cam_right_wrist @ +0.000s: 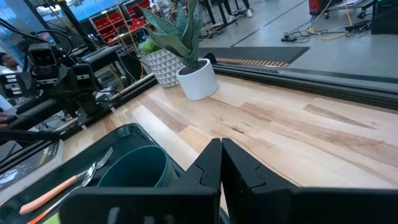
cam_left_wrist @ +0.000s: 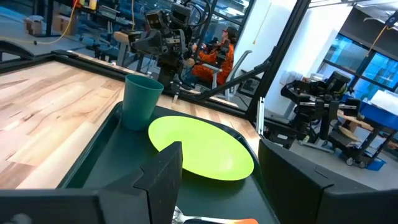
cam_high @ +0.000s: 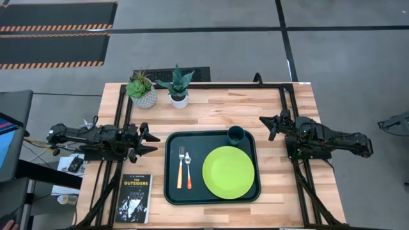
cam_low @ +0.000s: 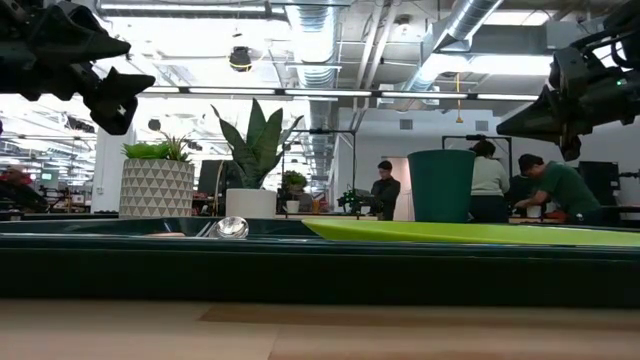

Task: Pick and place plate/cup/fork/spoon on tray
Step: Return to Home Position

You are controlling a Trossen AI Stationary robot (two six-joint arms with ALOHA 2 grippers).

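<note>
The dark green tray (cam_high: pixel 171 185) lies at the table's middle near the front. On it rest the lime-green plate (cam_high: pixel 228 172) at the right, the teal cup (cam_high: pixel 236 135) upright at the far right corner, and the fork (cam_high: pixel 181 168) and spoon (cam_high: pixel 188 170) side by side at the left. My left gripper (cam_high: pixel 152 142) hovers open just left of the tray and holds nothing. My right gripper (cam_high: pixel 271 126) hovers shut right of the cup and holds nothing. The left wrist view shows the plate (cam_left_wrist: pixel 200 148) and the cup (cam_left_wrist: pixel 142 101).
Two potted plants (cam_high: pixel 142 89) (cam_high: pixel 178 87) stand at the table's far edge. A black book (cam_high: pixel 133 198) lies at the front left. Dark rails run along both sides of the table. People sit and stand in the room beyond the table (cam_low: pixel 545 185).
</note>
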